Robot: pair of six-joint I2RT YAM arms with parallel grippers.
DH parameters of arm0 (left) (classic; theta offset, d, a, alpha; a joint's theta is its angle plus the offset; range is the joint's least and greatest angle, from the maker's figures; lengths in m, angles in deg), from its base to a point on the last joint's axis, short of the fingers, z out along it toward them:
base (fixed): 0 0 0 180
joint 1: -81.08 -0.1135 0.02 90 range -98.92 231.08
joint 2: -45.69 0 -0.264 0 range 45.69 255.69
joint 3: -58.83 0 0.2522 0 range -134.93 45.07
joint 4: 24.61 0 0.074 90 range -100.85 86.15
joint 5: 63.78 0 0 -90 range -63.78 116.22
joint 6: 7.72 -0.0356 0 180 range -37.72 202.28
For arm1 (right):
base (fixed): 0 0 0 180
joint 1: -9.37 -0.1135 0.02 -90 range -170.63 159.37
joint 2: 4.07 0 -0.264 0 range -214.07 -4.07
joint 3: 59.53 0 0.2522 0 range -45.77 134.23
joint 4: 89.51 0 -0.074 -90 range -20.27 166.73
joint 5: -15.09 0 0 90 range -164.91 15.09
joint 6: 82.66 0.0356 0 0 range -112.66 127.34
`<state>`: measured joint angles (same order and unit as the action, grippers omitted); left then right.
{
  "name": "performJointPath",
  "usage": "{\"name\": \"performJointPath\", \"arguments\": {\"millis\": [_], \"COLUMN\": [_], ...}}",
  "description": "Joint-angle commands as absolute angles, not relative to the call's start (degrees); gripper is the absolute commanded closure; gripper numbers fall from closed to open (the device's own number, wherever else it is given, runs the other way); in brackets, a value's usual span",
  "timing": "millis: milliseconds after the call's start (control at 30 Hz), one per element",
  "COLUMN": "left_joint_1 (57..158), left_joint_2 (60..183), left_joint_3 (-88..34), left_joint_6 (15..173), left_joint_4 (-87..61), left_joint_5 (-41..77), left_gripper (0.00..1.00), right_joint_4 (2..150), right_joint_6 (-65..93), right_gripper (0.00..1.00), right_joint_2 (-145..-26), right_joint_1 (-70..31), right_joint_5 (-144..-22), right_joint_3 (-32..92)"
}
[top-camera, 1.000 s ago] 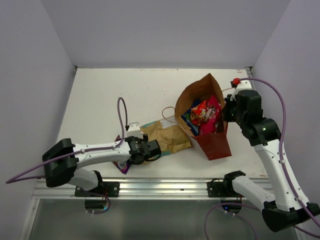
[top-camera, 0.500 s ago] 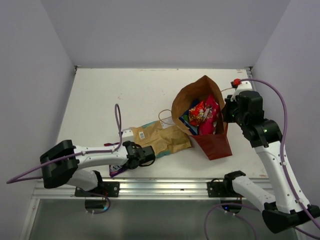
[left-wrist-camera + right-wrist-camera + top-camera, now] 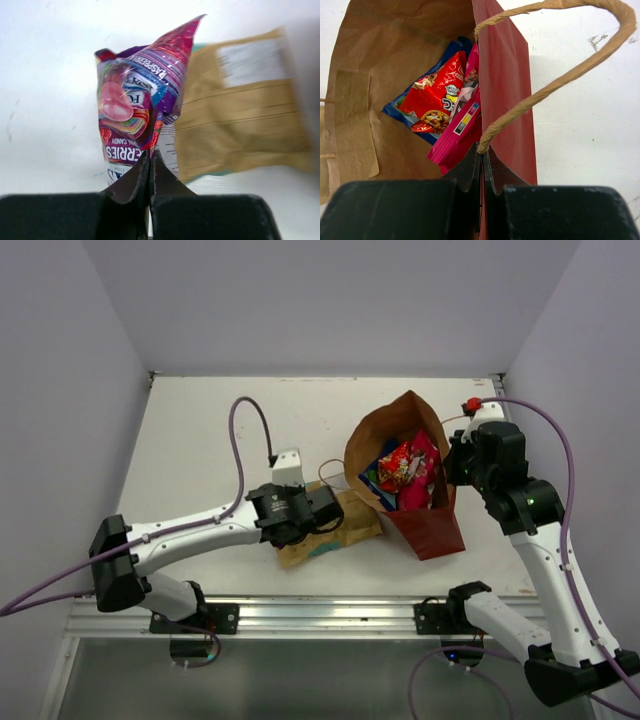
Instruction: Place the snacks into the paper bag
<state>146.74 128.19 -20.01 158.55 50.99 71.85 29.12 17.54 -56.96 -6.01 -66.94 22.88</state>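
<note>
Though hidden overhead — left pincer (image 3: 150, 159) grips FOX'S packet (image 3: 136, 102).

The tool (image 3: 150, 161) has its two dark fingers pressed together on the near edge of the purple FOX'S packet (image 3: 140, 100), whose lettering reads upright here. The crinkled packet stretches away from the fingers, over the white table (image 3: 50, 75). Just to its right lies the tan kraft pouch (image 3: 240, 115), flat on the table, with a white label (image 3: 252, 60) near its far end. A teal strip (image 3: 220, 174) shows along the pouch's near edge. The right side of the view is blurred.
</note>
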Motion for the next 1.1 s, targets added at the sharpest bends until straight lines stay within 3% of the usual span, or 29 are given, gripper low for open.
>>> {"name": "performJointPath", "arguments": {"millis": [0, 233, 567, 800, 1067], "left_joint_1": [147.08, 147.17, 147.17, 147.17, 147.17], "left_joint_2": [126.02, 129.26, 144.81, 151.59, 151.51], "left_joint_3": [-36.69, -56.68, -73.83, -77.8, -71.3], "left_joint_6": [144.63, 119.15, 109.09, 110.49, 112.25], "left_joint_4": [47.61, 29.79, 20.71, 21.75, 17.63], "left_joint_5": [80.89, 75.11, 60.96, 58.22, 52.77], "left_gripper": [1.0, 1.0, 1.0, 1.0, 1.0], "right_joint_4": [29.97, 29.97, 29.97, 29.89, 30.06], "right_joint_6": [16.66, 16.66, 16.48, 16.31, 16.31], "right_gripper": [1.0, 1.0, 1.0, 1.0, 1.0], "right_joint_2": [-56.89, -57.42, -57.51, -57.33, -57.25], "right_joint_1": [-6.01, -6.01, -6.01, -6.01, -6.01], "right_joint_5": [-66.56, -66.21, -65.86, -65.42, -65.24], "right_joint_3": [23.58, 23.58, 23.58, 23.41, 23.23]}}
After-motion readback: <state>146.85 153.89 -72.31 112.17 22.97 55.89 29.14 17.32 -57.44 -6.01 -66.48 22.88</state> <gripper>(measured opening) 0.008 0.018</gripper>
